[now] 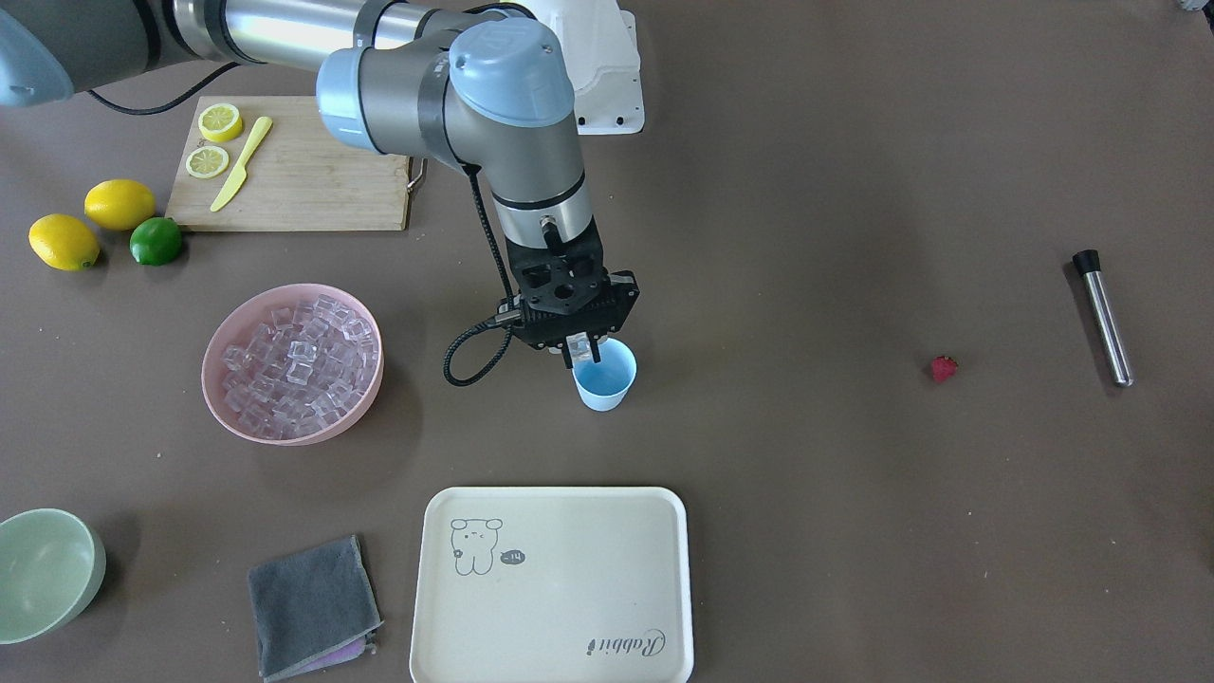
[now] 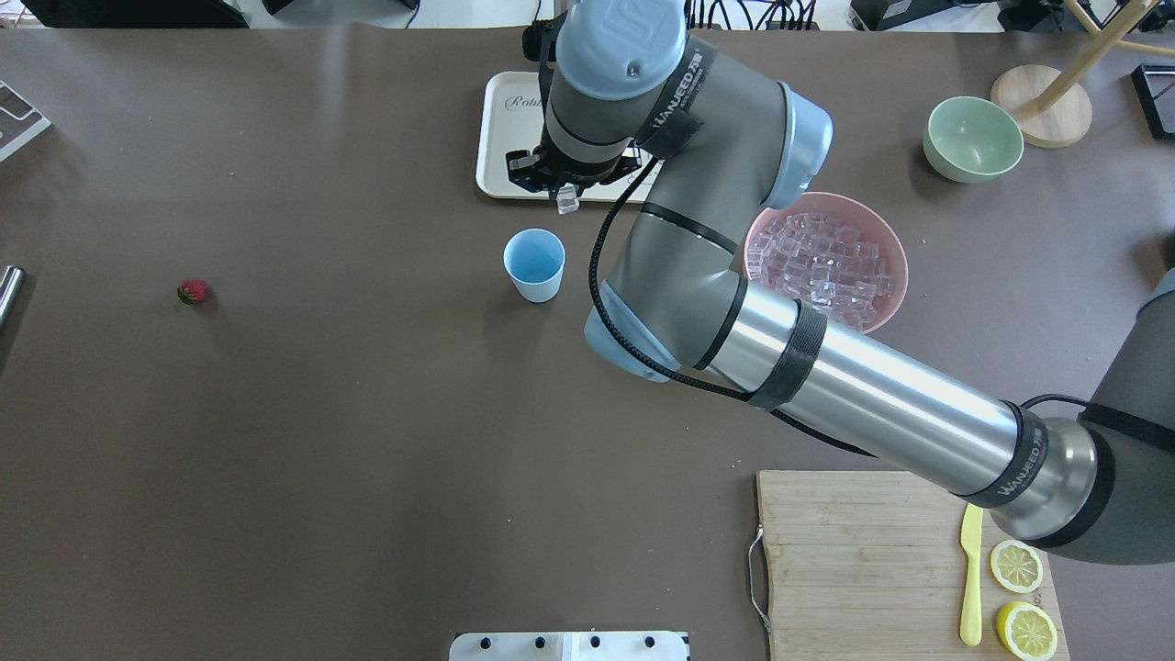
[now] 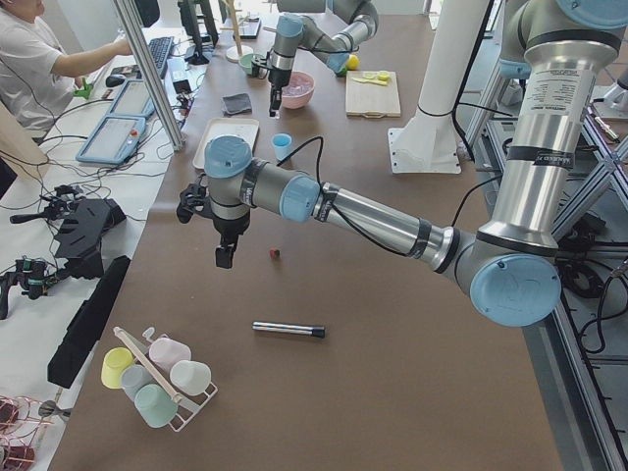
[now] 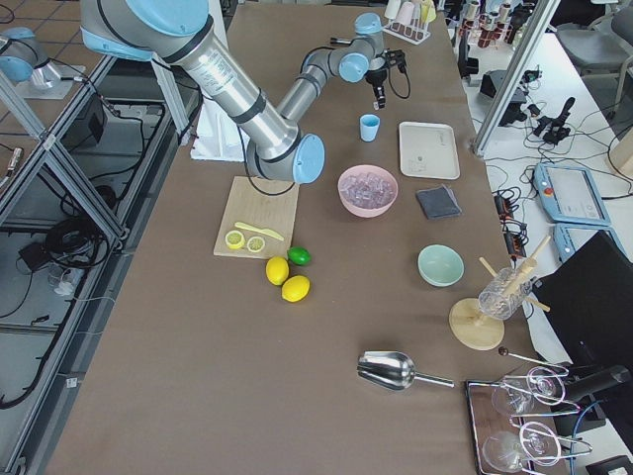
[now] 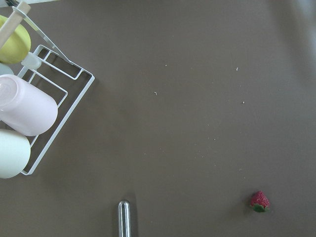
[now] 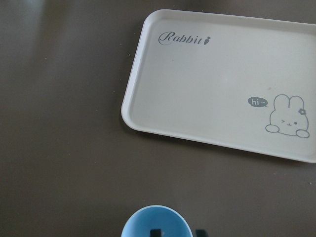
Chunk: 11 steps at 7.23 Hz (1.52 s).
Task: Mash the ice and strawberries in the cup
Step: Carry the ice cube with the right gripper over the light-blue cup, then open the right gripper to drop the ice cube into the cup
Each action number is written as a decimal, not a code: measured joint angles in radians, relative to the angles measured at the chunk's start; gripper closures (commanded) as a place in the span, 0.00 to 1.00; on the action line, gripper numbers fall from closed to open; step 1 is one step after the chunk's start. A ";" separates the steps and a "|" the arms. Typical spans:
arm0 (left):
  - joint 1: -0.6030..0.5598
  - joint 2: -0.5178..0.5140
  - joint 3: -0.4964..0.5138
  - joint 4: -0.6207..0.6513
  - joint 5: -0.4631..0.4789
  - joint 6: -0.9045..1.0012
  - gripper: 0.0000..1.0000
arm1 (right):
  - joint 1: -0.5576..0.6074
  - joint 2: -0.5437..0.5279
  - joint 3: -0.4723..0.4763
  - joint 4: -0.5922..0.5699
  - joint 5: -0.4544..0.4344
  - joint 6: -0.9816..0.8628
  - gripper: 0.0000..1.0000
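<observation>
Right gripper [image 1: 582, 349] hangs just over the upright cup [image 1: 607, 387], fingers narrowed on one ice cube [image 2: 568, 201]. Left gripper [image 3: 226, 257] hovers near the strawberry [image 1: 944, 368]; whether it is wide or narrow I cannot tell. Pink bowl [image 1: 216, 403] of ice [image 1: 299, 365] stands beside the cup; the strawberry lies well apart on the cup's other side

The cream tray [image 6: 212, 69] carries "Rabbit" in grey script with a small carrot mark, and "hi~" in a dark speech bubble beside a drawn rabbit. Black straps [image 2: 1021, 466] round the right arm [image 2: 881, 395] read "WANJEED". Its blue joint cap [image 2: 620, 46] seems to show "UR".
</observation>
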 measured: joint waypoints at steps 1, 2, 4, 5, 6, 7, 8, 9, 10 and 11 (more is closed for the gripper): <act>0.000 0.000 0.002 0.000 0.000 0.000 0.02 | -0.029 0.007 -0.018 0.016 -0.039 0.016 1.00; 0.000 0.000 0.003 0.000 0.000 0.000 0.02 | -0.049 0.008 -0.049 0.048 -0.069 0.022 1.00; 0.000 0.000 0.002 0.000 0.000 0.000 0.02 | -0.069 0.008 -0.095 0.098 -0.108 0.025 1.00; 0.000 0.003 0.000 -0.001 0.000 0.001 0.02 | -0.073 0.006 -0.105 0.106 -0.116 0.024 1.00; 0.000 0.009 -0.003 -0.001 0.000 0.001 0.02 | -0.078 0.004 -0.112 0.111 -0.124 0.022 1.00; -0.001 0.014 -0.006 0.000 -0.001 0.002 0.02 | -0.086 0.002 -0.115 0.118 -0.139 0.021 0.59; -0.001 0.017 -0.007 -0.001 -0.009 0.002 0.02 | -0.094 0.000 -0.116 0.122 -0.154 0.019 0.19; -0.001 0.018 -0.005 -0.001 -0.029 0.003 0.02 | -0.098 -0.001 -0.117 0.124 -0.166 0.017 0.10; -0.001 0.018 -0.003 0.000 -0.046 0.004 0.02 | -0.099 -0.002 -0.119 0.128 -0.178 0.012 0.12; -0.001 0.018 -0.004 0.000 -0.055 0.005 0.02 | -0.099 -0.002 -0.124 0.139 -0.184 0.006 0.16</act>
